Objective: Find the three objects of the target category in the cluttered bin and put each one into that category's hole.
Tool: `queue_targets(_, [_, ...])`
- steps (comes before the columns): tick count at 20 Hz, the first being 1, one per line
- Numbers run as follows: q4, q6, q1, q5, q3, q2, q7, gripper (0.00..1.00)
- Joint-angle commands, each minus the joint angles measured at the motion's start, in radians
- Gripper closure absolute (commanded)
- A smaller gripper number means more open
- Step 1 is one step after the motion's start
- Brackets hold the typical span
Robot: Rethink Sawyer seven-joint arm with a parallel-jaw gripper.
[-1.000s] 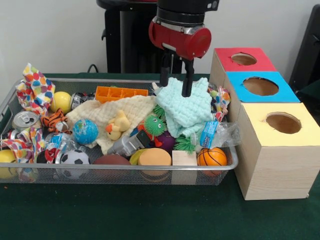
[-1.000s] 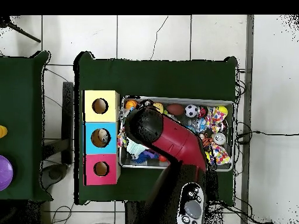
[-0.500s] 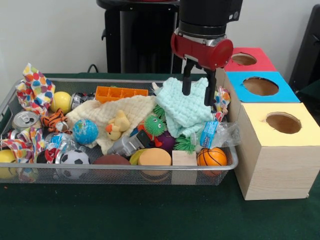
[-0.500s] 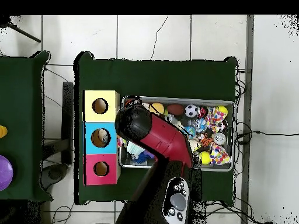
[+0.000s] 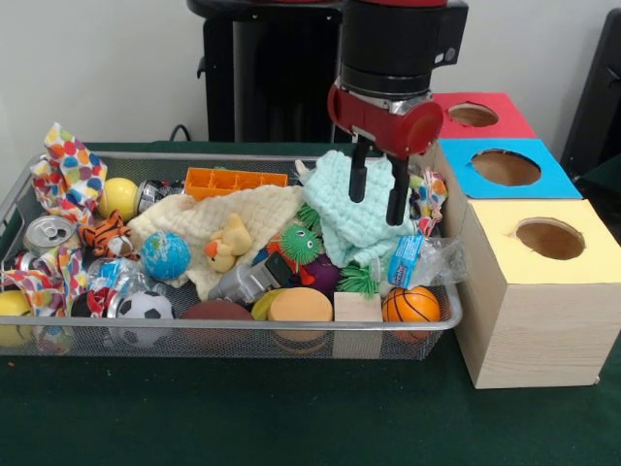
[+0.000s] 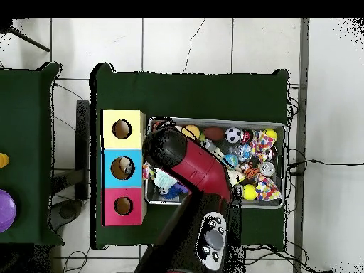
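A green-covered table (image 6: pixel 192 89) stands on a white tiled floor (image 6: pixel 327 106) by a pale wall (image 5: pixel 107 68).

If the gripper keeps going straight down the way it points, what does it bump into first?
Most likely the mint-green knitted cloth. The open gripper hangs pointing down right in front of it, with nothing held. Exact depth is hard to judge from the front view.

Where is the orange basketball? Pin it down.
In the front view, the orange basketball sits in the wire bin's front right corner, beside the wooden block and near the yellow-topped box.
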Motion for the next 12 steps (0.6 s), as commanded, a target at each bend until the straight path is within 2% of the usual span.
queue_targets(1, [-0.024, -0.125, 0.043, 0.097, -0.020, 0.125, 0.402, 0.00])
queue_targets(8, [-0.021, -0.110, 0.083, 0.161, -0.001, 0.120, 0.433, 0.00])
queue_targets(12, [-0.001, -0.108, 0.049, 0.178, 0.067, 0.085, 0.404, 0.00])
